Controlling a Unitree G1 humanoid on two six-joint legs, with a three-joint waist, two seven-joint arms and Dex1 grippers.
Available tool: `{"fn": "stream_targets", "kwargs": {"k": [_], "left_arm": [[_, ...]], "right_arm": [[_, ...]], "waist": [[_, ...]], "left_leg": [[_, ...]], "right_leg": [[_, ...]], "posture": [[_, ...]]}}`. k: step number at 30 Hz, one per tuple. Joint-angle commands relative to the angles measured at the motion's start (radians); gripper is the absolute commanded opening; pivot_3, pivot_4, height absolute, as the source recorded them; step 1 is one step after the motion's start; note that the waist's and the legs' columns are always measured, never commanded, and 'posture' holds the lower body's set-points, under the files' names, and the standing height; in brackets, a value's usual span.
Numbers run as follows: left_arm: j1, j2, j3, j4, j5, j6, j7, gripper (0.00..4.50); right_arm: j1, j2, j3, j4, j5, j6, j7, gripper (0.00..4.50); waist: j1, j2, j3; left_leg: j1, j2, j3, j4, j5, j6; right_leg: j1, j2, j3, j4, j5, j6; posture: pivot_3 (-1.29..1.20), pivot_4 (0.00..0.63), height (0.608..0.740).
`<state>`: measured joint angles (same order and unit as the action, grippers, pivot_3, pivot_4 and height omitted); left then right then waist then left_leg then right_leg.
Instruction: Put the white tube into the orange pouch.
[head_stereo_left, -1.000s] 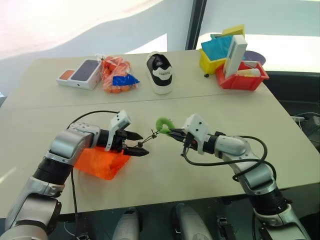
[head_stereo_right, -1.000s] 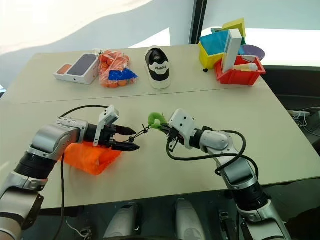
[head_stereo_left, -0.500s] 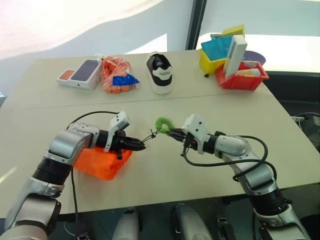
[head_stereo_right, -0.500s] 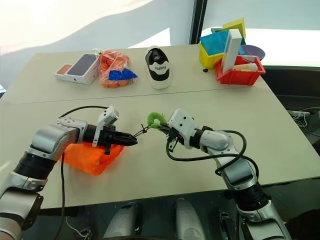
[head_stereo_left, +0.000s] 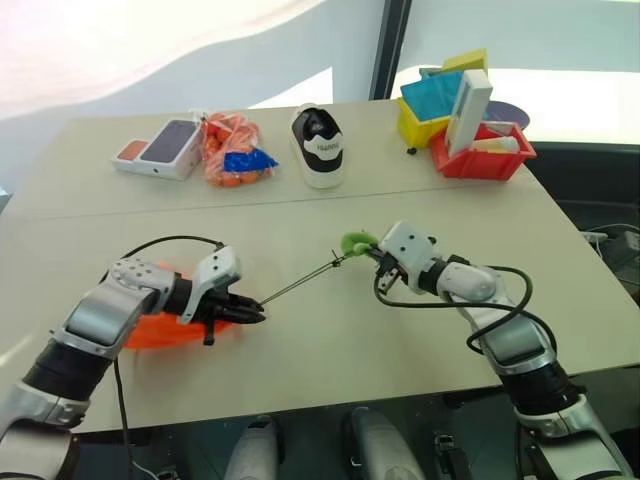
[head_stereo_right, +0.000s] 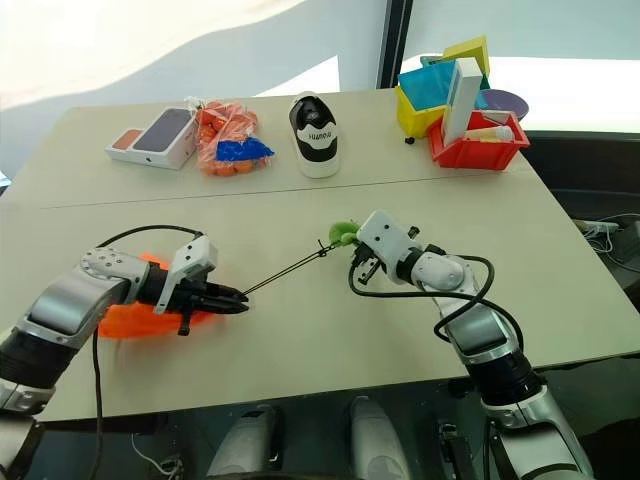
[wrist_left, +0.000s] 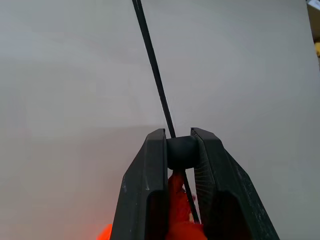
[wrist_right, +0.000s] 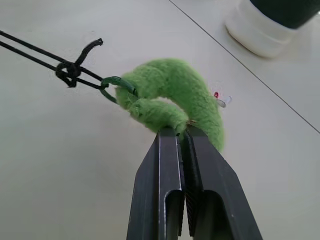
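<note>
The pouch (head_stereo_left: 160, 325) lies near the near-left edge of the table (head_stereo_left: 300, 230), partly under the left arm. Its black cord (head_stereo_left: 300, 285) runs taut up and to the right to a fuzzy green ring (head_stereo_left: 355, 242). The tube is not to be seen on the table; I judge it may be inside the pouch already, though the fabric hides that.

The left gripper (wrist_left: 179, 150) has its fingers pressed together on a small black stopper (wrist_left: 181, 151) at the pouch mouth, with orange fabric bunched just behind it. The right gripper (wrist_right: 182, 132) is clamped on the green ring, which hangs at the cord's end just past a knot (wrist_right: 70, 70).

The step in hand looks like cinching the pouch: one hand holds the stopper, the other draws the cord through it. To do it well, pull along the line of the cord, away from the stopper, so it slides instead of binding. The left hand should hold firm and low so the pouch does not lift or drag across the table. The right grip sits on soft fuzz, so a steady pull is safer than a jerk, which could slip off. Stop when the mouth is gathered tight.

Far off stand a shoe (head_stereo_left: 320, 148), a clear bag (head_stereo_left: 235, 150), a phone box (head_stereo_left: 160, 147) and bins (head_stereo_left: 465, 125), well clear.
</note>
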<state>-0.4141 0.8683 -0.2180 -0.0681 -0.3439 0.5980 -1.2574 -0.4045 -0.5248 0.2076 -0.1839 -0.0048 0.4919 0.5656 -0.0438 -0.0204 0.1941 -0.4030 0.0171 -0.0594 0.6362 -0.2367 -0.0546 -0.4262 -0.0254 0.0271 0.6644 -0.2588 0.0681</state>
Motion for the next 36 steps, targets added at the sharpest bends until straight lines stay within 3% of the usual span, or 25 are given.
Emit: {"fn": "stream_targets", "kwargs": {"k": [1, 2, 3, 4, 7, 11, 15, 20, 27, 36], "left_arm": [[0.022, 0.018, 0.031, -0.008, 0.007, -0.006, 0.009, 0.21], [0.021, 0.007, 0.04, -0.003, -0.002, -0.004, 0.016, 0.21], [0.016, -0.008, 0.054, 0.005, -0.016, 0.005, 0.027, 1.01], [0.008, -0.024, 0.074, 0.011, -0.038, 0.023, 0.037, 1.25], [-0.023, -0.067, 0.138, 0.026, -0.092, 0.062, 0.078, 2.56], [-0.045, -0.057, 0.217, 0.031, -0.122, 0.093, 0.113, 4.47], [-0.018, -0.002, 0.329, 0.037, -0.148, 0.11, 0.131, 4.47], [0.05, -0.012, 0.537, 0.083, -0.181, 0.106, 0.247, 4.47], [0.307, -0.14, 0.789, 0.05, -0.155, -0.02, 0.475, 4.47], [0.488, -0.235, 0.864, -0.028, -0.159, -0.134, 0.571, 4.47]], "right_arm": [[-0.018, -0.013, -0.024, -0.008, -0.035, -0.023, -0.024, 0.0], [-0.016, -0.01, -0.02, -0.013, -0.028, -0.022, -0.014, 0.0], [-0.014, -0.005, -0.019, -0.021, -0.013, -0.017, 0.002, 0.0], [-0.013, -0.001, -0.021, -0.03, 0.007, -0.006, 0.02, 0.0], [-0.004, 0.006, -0.028, -0.065, 0.058, 0.022, 0.065, 0.95], [0.023, -0.005, -0.024, -0.104, 0.055, 0.001, 0.067, 2.85], [0.07, -0.011, -0.052, -0.104, 0.069, -0.072, 0.074, 2.85], [0.13, -0.026, -0.12, -0.09, 0.146, -0.098, 0.133, 2.85], [0.212, -0.005, -0.287, -0.026, 0.307, -0.117, 0.179, 2.85], [0.241, 0.001, -0.316, 0.052, 0.335, -0.183, 0.206, 2.85]], "waist": [[0.0, 0.0, 0.0], [0.0, 0.0, 0.0], [0.0, 0.0, 0.0], [0.001, 0.0, 0.0], [0.001, 0.0, 0.0], [0.001, 0.0, 0.0], [0.0, 0.0, 0.0], [0.001, 0.0, 0.0], [0.003, 0.0, 0.0], [0.015, -0.001, -0.001]], "left_leg": [[0.0, 0.0, 0.0, 0.0, 0.0, 0.0], [0.0, 0.0, 0.0, 0.0, 0.0, 0.0], [0.0, 0.0, 0.0, 0.0, 0.0, 0.0], [0.0, 0.0, 0.0, 0.0, 0.0, 0.0], [0.0, 0.0, 0.0, 0.0, 0.0, 0.0], [-0.001, 0.0, -0.001, 0.001, 0.0, 0.0], [-0.001, 0.0, -0.001, 0.001, 0.0, 0.0], [-0.001, 0.0, 0.0, 0.001, 0.0, 0.0], [0.001, 0.0, 0.0, 0.001, 0.0, 0.0], [0.003, 0.0, 0.0, 0.002, 0.0, 0.0]], "right_leg": [[0.0, 0.0, 0.0, 0.0, 0.0, 0.0], [0.0, 0.0, 0.0, 0.0, 0.0, 0.0], [0.0, 0.0, 0.0, 0.0, 0.0, 0.0], [0.0, 0.0, 0.0, 0.0, 0.0, 0.0], [0.0, 0.0, 0.0, 0.0, 0.0, 0.0], [0.0, 0.0, -0.001, 0.0, 0.0, 0.0], [0.0, 0.0, -0.001, 0.0, 0.0, 0.0], [0.0, -0.001, 0.0, 0.0, 0.0, 0.0], [0.001, -0.002, 0.0, 0.0, 0.0, 0.0], [0.004, -0.002, 0.0, 0.0, -0.002, -0.004]], "posture": [[0.0, 0.15, 0.74], [0.0, 0.15, 0.74], [0.0, 0.15, 0.74], [0.0, 0.15, 0.74], [0.0, 0.15, 0.74], [0.0, 0.15, 0.74], [0.0, 0.15, 0.74], [0.0, 0.15, 0.74], [0.0, 0.15, 0.74], [0.0, 0.15, 0.74]]}}
